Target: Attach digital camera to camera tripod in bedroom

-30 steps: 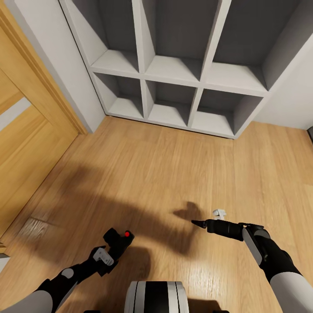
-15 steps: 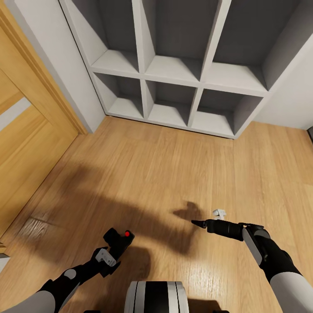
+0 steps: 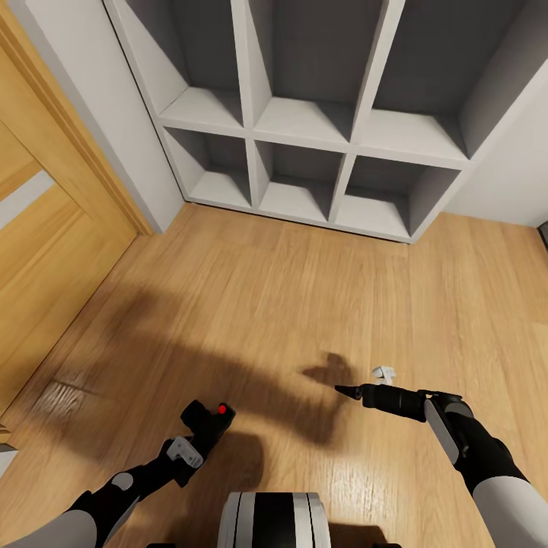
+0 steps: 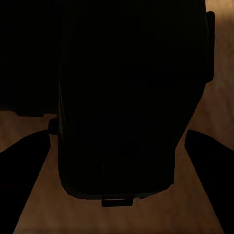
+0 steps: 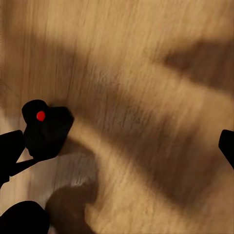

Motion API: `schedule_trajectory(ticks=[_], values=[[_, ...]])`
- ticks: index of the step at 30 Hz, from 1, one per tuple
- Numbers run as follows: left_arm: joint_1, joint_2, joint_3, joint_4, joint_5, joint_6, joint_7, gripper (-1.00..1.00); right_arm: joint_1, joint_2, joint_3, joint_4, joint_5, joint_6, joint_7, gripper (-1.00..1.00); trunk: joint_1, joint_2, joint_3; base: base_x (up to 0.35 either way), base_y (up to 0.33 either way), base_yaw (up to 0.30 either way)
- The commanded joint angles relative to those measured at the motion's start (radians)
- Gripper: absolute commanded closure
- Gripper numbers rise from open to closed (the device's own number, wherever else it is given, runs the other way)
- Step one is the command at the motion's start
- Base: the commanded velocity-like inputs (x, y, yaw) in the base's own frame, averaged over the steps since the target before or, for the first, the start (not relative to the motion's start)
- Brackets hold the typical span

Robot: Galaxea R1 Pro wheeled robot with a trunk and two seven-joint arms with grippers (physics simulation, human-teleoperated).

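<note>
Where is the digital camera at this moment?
The digital camera is held in the left gripper at the lower left of the head view, above the wood floor in front of the white shelf unit.

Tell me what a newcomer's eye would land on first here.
The red button on the black camera, held in the left gripper low over the wood floor. Next, the white cubby shelf against the wall ahead, and the right gripper hanging free.

Floor (image 3: 304, 289) glossy grained wood; shelf unit (image 3: 320, 122) matt grey-white; digital camera (image 3: 207, 423) matt black.
</note>
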Motion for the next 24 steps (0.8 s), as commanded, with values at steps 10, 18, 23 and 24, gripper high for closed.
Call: schedule_trajectory(ticks=[10, 18, 23, 24], values=[[0.0, -0.011, 0.0, -0.042, 0.004, -0.004, 0.001, 1.0, 0.0, -0.001, -0.002, 0.0, -0.006, 0.007, 0.004, -1.0, 0.0, 0.0, -0.001, 0.0, 0.0, 0.0], [0.009, -0.208, 0.007, -0.984, 0.152, 0.906, 0.001, 1.0, 0.0, -0.002, -0.005, -0.01, -0.008, 0.012, 0.004, -1.0, 0.0, 0.0, -0.001, 0.0, 0.0, 0.0], [0.014, -0.293, 0.007, -1.012, 0.167, 0.942, 0.024, 1.0, 0.0, -0.004, -0.005, -0.018, -0.009, 0.02, 0.013, -1.0, 0.0, 0.0, -0.001, 0.0, 0.0, 0.0], [0.014, -0.298, 0.007, -1.011, 0.182, 0.944, 0.033, 1.0, 0.0, -0.005, -0.004, -0.018, -0.009, 0.02, 0.018, -1.0, 0.0, 0.0, -0.001, 0.0, 0.0, 0.0]])
